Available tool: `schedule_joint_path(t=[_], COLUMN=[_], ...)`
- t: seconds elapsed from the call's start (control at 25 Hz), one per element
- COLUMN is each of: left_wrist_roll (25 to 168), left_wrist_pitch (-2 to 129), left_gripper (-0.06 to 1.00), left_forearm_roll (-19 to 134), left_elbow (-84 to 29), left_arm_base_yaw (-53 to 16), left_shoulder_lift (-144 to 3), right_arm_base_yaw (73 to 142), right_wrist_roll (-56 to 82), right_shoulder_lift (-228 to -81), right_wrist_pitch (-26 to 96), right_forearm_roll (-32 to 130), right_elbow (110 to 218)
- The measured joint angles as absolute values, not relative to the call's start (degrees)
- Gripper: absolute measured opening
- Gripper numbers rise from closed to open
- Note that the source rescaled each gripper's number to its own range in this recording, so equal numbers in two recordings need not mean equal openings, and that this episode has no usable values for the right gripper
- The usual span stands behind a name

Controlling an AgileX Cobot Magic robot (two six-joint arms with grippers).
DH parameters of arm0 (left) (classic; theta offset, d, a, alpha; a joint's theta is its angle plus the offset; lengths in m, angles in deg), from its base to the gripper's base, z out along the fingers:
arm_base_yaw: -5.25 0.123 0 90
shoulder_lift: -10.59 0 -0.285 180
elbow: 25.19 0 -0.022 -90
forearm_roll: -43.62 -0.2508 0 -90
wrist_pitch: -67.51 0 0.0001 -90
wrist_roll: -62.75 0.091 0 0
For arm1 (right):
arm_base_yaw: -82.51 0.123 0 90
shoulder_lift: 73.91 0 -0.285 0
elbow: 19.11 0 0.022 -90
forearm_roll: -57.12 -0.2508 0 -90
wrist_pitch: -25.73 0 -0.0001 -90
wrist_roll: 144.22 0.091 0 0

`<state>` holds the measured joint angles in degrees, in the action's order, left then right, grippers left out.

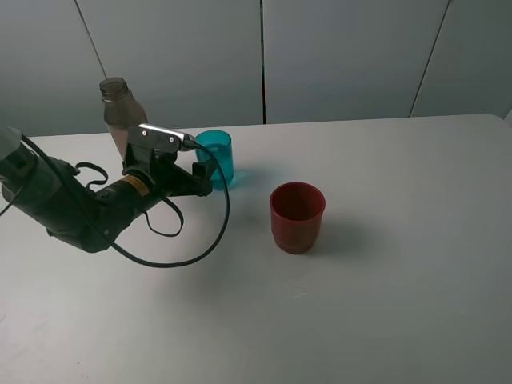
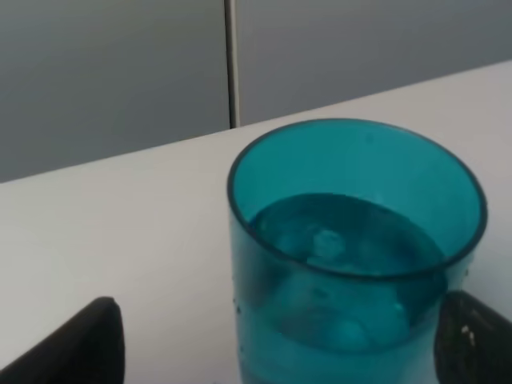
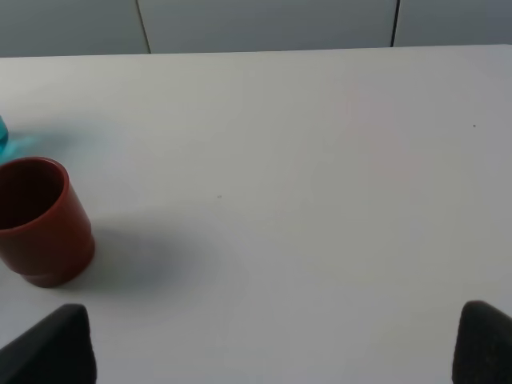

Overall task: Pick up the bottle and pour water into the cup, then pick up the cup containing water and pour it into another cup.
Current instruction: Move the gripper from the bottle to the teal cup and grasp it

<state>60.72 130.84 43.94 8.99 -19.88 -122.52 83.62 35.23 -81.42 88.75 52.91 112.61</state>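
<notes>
Left wrist view: left gripper (image 2: 268, 344), fingers (image 2: 72, 348) spread, flanks the filled cup (image 2: 352, 264); next, close, lift, tip over another cup (image 1: 297, 216); right gripper (image 3: 272, 344) hangs open, empty.

No words or numbers can be read anywhere. A small yellow sticker (image 1: 138, 186) sits on the left arm (image 1: 72, 204), at the middle left of the high view, but it is too tiny to read.
</notes>
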Motion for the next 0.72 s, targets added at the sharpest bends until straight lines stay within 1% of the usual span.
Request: schedule_joint_path(t=[0.24, 0.4, 0.72], left_wrist_roll=[60.45, 60.45, 61.09], left_wrist_pitch=[131.07, 131.07, 130.51], left_gripper=[0.96, 0.96, 0.96], left_forearm_roll=[37.33, 37.12, 36.28], left_elbow=[6.94, 5.55, -0.66], left_arm_base_yaw=[-19.88, -19.88, -19.63], left_shoulder_lift=[-123.65, -124.67, -128.46], right_arm_base_yaw=[83.62, 83.62, 83.62], right_wrist_roll=[35.23, 35.23, 35.23], right_shoulder_lift=[-81.42, -81.42, -81.42], right_wrist_pitch=[88.75, 88.75, 88.75], right_forearm_roll=[52.91, 52.91, 52.91], right_elbow=[112.61, 112.61, 112.61])
